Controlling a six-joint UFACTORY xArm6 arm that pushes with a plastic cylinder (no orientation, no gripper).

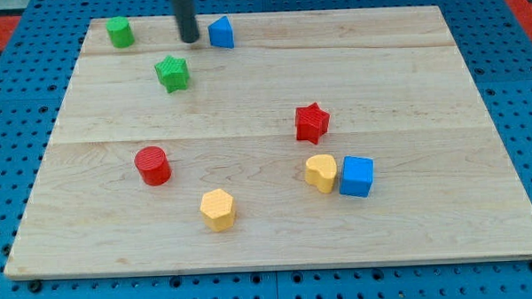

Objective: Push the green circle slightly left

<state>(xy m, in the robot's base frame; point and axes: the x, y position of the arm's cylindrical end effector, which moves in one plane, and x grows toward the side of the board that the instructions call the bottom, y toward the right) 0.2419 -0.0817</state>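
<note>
Green circle sitting way up in the corner, my tip off to its right

No pincer on this rig, just a bare rod, so nothing opens or holds anything. My tip (188, 39) rests near the board's top edge, just left of the blue block (221, 32). The green circle (119, 32) stands well to the view's left of my tip, with bare wood between them; the green star (171, 73) is below my tip, slightly left. The circle looks like a small, light, stiff puck that should slide easily, I'd guess. Best contact: dead centre on its right side, or it'll veer off. It's near the board (278, 247) corner, so go gently.
</note>
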